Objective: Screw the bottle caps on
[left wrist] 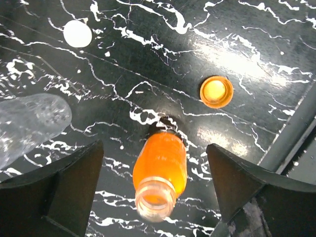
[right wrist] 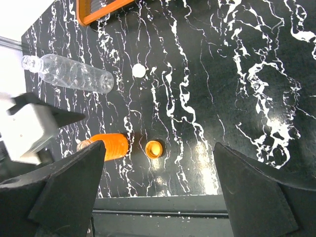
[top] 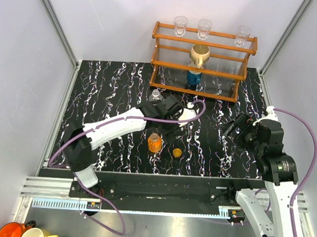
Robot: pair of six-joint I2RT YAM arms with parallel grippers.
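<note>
A short orange bottle [top: 154, 143] stands uncapped near the table's front middle, its open mouth [left wrist: 154, 197] facing the left wrist camera. My left gripper [top: 162, 130] hovers above it, open, with the bottle [left wrist: 160, 165] below its fingers and touching neither. An orange cap [top: 177, 152] lies inside-up just right of the bottle [left wrist: 216, 92]. A taller clear bottle [top: 156, 95] stands behind the left arm, partly hidden. A small white round cap [left wrist: 77, 33] lies farther back. My right gripper [top: 235, 128] hangs open and empty at the right, looking over the orange cap [right wrist: 154, 148].
A wooden rack [top: 205, 46] stands at the back, with clear glasses [top: 180, 25] on top, a tan mug [top: 200, 54] and a blue object [top: 194, 78] inside. The table's front edge [right wrist: 163, 202] runs close in front of the orange cap. Grey walls enclose the sides.
</note>
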